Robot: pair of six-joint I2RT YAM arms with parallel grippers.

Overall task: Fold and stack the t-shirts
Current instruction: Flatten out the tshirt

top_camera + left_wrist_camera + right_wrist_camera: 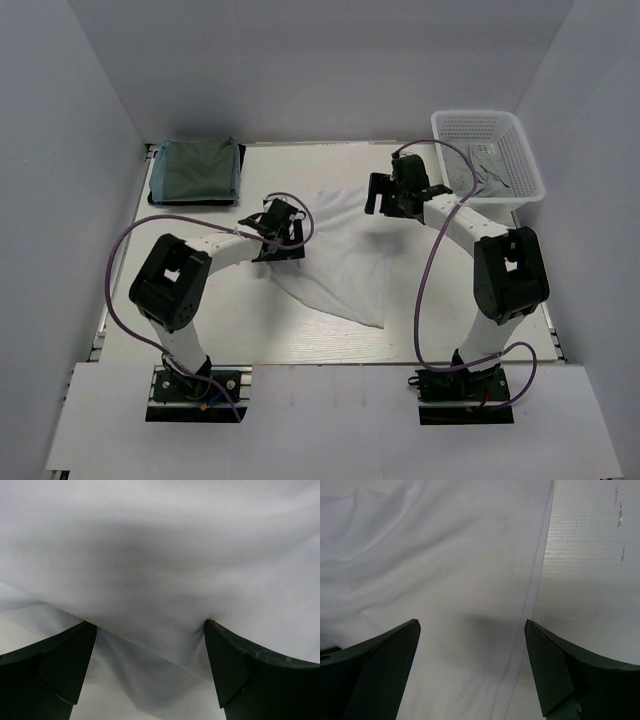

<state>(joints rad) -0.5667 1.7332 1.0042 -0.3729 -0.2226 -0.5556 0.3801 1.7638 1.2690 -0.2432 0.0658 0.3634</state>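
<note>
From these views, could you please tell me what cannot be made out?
Top view: edges of the white t-shirt beneath the left gripper and right gripper.
Top view: contents of the basket, too small.
Left wrist: which part of the shirt this is, blurred close-up.

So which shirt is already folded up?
The green shirt in the far left corner, which is a neat flat square. The white shirt lies spread and rumpled in the middle.

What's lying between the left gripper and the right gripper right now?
The white t-shirt, spread loosely on the table. The top view shows it filling the gap between the left gripper and the right gripper.
</note>
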